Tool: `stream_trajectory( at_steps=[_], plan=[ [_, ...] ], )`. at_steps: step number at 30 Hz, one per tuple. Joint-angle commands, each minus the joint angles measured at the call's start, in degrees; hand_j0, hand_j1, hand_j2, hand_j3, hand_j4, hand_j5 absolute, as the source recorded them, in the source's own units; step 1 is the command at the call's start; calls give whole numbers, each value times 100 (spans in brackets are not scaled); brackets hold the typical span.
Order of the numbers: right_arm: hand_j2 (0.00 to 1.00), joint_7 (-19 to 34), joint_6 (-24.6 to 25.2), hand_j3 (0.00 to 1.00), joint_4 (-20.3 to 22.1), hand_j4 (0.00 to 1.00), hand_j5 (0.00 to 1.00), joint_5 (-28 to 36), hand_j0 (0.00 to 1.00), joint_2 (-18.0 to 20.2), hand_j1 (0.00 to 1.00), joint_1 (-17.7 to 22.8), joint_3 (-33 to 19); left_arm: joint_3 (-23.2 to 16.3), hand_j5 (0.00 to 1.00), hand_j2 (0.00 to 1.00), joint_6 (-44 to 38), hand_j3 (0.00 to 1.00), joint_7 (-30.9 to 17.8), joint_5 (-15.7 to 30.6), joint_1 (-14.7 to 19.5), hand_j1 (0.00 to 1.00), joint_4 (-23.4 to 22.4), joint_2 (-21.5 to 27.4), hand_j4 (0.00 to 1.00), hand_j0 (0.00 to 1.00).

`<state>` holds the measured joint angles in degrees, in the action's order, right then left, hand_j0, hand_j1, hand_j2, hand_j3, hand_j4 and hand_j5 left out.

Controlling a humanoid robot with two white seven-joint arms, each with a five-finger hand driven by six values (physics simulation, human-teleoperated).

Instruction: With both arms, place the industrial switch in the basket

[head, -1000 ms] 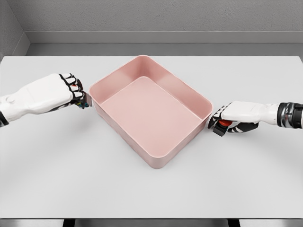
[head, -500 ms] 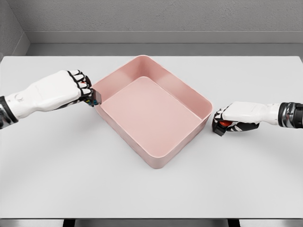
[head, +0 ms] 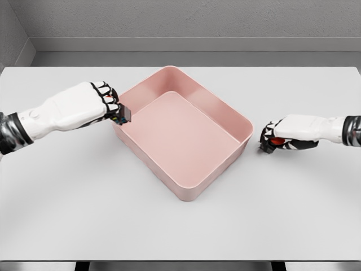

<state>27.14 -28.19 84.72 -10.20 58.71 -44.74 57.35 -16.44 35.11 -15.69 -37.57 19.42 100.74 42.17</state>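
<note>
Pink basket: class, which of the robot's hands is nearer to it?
Left. The left hand is at the pink basket's left rim, holding a small dark object over the edge; the right hand sits apart on the table.

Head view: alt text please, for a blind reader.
The left hand holds a small dark switch over the left rim of an empty pink basket on a white table. The right hand, right of the basket, grips a red object.
</note>
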Motion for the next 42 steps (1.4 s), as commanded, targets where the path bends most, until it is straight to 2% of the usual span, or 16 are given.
stream_trajectory(
  at_steps=[1,18,22,30,35,36,37,38,42],
  plan=[
    [49,-7,-2,49,1,49,49,35,49,96,49,0,-31,-8,40,40,-11,40,5,-40,0,40,-11,-95,40,40],
    [50,2,-222,50,18,50,50,62,50,193,50,-369,-75,-351,40,40,-11,40,13,-717,211,40,-116,-974,40,40],
    [50,2,-239,50,89,50,50,79,50,219,50,-404,-154,-562,40,40,-11,40,5,-743,325,40,-257,-1062,40,40],
    [50,2,-248,50,159,50,50,88,50,281,50,-483,-224,-764,40,40,-11,40,5,-1227,413,40,-732,-1572,40,40],
    [50,2,-248,50,220,50,50,88,50,281,50,-527,-303,-931,40,40,-11,40,-4,-1244,483,40,-819,-1660,40,40],
    [50,2,-248,50,229,50,50,88,50,281,50,-527,-330,-931,47,47,-11,47,-4,-1236,492,47,-819,-1660,47,47],
    [50,2,-248,50,247,50,50,88,50,281,50,-545,-330,-931,71,71,-11,71,5,-1236,501,71,-811,-1660,71,71],
    [50,-7,-248,50,247,50,50,88,50,272,50,-562,-330,-931,89,89,-11,89,13,-1236,501,89,-802,-1660,89,89],
    [50,-7,-248,50,308,50,50,88,50,219,50,-615,-330,-931,91,91,-11,91,5,-1227,510,91,-775,-1677,91,91]
  ],
)
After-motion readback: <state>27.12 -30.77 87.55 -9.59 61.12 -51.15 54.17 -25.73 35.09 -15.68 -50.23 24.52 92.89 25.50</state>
